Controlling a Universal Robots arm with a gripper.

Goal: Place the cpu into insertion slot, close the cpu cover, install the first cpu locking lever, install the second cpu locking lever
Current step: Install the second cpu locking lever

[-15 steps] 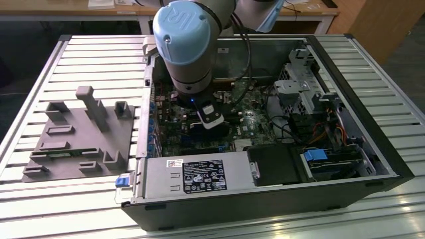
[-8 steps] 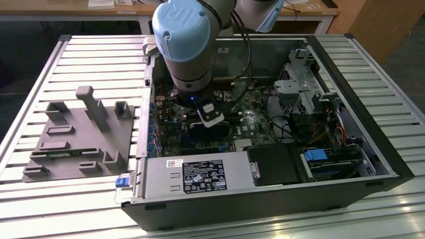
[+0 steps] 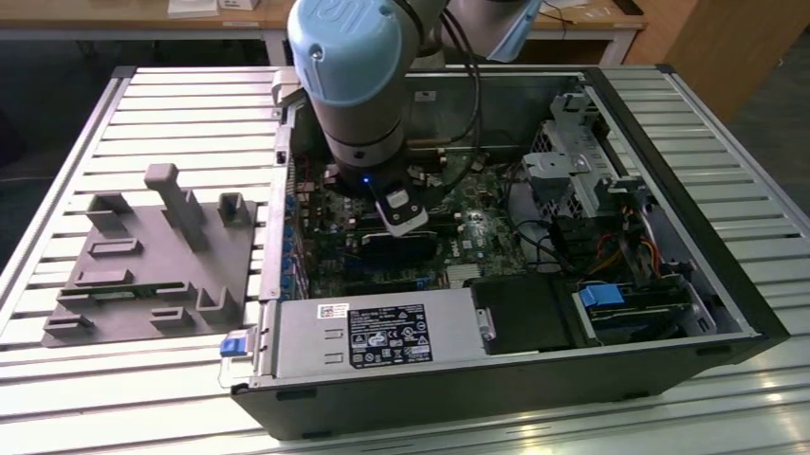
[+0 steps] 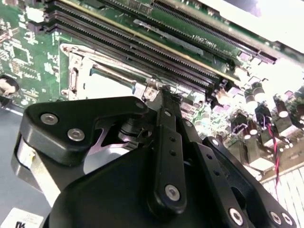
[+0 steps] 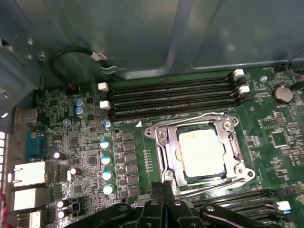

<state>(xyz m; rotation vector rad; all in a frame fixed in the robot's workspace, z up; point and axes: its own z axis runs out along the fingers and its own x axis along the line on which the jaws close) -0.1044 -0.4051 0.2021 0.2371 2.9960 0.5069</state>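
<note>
The cpu (image 5: 202, 149), a square chip with a pale silver top, lies in the insertion slot (image 5: 240, 167) on the green motherboard. The cpu cover (image 5: 166, 148), a silvery frame with a square window, lies flat over it. One thin wire lever (image 5: 190, 117) runs along one side of the socket. Another lever (image 5: 223, 183) runs along the opposite side, the one nearest my fingers. My gripper (image 5: 164, 184) is shut, its black tips pressed together at the socket's corner by that lever's end. In the second wrist view the gripper (image 4: 168, 95) stands just beside the cpu (image 4: 107, 86). The exterior view shows the gripper (image 3: 402, 224) low inside the open computer case.
Long black memory slots (image 5: 171, 95) flank the socket. Blue-topped capacitors (image 5: 105, 159) and rear ports (image 5: 28, 173) stand nearby. In the exterior view a power supply (image 3: 367, 332) sits at the case front, a drive cage (image 3: 582, 171) on the right, and a grey fixture (image 3: 152, 256) outside on the left.
</note>
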